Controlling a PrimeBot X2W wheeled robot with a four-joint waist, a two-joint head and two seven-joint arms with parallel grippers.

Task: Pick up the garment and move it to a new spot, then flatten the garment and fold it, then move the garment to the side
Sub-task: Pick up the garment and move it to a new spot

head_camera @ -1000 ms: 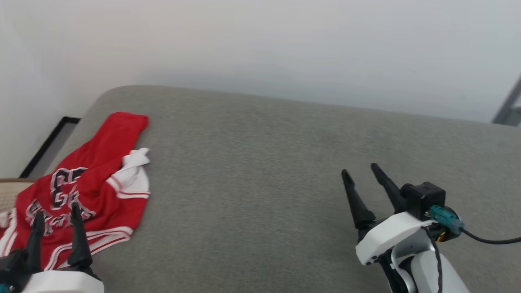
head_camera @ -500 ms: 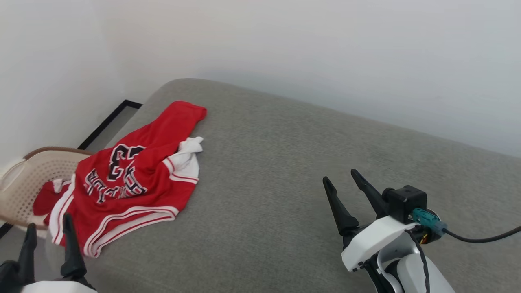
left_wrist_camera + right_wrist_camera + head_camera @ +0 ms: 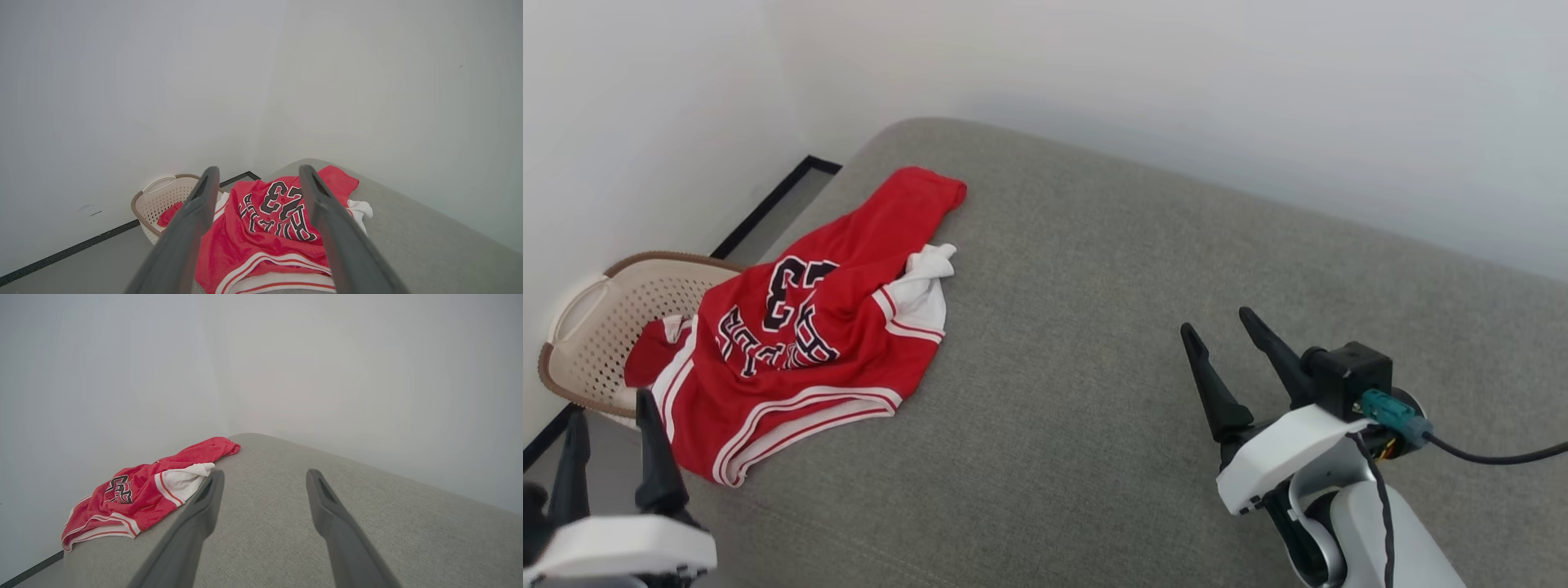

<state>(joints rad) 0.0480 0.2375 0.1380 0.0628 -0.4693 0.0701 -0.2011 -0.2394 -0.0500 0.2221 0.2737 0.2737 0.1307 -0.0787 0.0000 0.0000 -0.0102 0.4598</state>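
The garment (image 3: 809,327), a red jersey with white sleeves, striped trim and black lettering, lies crumpled at the left end of the grey cushioned surface (image 3: 1094,327). Part of it hangs over the edge into a basket. In the left wrist view the garment (image 3: 269,228) lies ahead, between the two dark fingers. My left gripper (image 3: 609,404) stands open at the lower left, just short of the garment's hem, holding nothing. Far to the right, my right gripper (image 3: 1217,322) is open and empty above bare cushion; its wrist view shows the garment (image 3: 151,490) off to the left.
A beige perforated laundry basket (image 3: 596,318) stands on the floor by the cushion's left end, under the jersey's edge. White walls close in at the back and left. A black baseboard strip (image 3: 768,204) runs along the floor.
The head camera has turned left, so the basket and the whole garment have come into the picture. Both grippers stay open and have moved left with the camera.
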